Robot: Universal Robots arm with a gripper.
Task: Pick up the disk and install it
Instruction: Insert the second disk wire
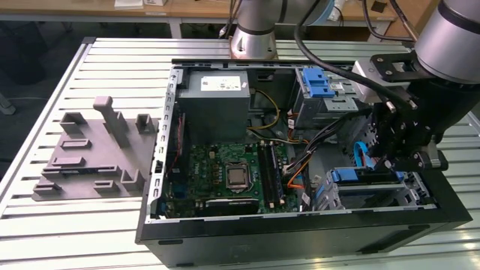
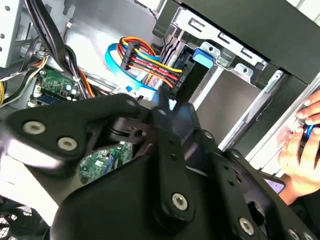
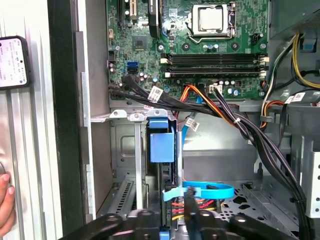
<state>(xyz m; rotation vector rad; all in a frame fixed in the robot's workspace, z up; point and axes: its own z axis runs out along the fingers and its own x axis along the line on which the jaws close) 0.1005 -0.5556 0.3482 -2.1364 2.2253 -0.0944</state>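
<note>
one disk [image 1: 366, 175] beneath pincer [image 1: 395, 163].

The robot arm [image 1: 450, 39] has smooth silver-grey tubular links, with a silver base column [image 1: 253, 28] and a blue joint cap beside it. Thick black cables [image 1: 330, 62] loop along the arm to the wrist. A grey bracket with dark holes sits above the black gripper [image 1: 401, 149], whose matte linkage bars [image 2: 170, 165] carry round silver screws in the second wrist view.
</note>
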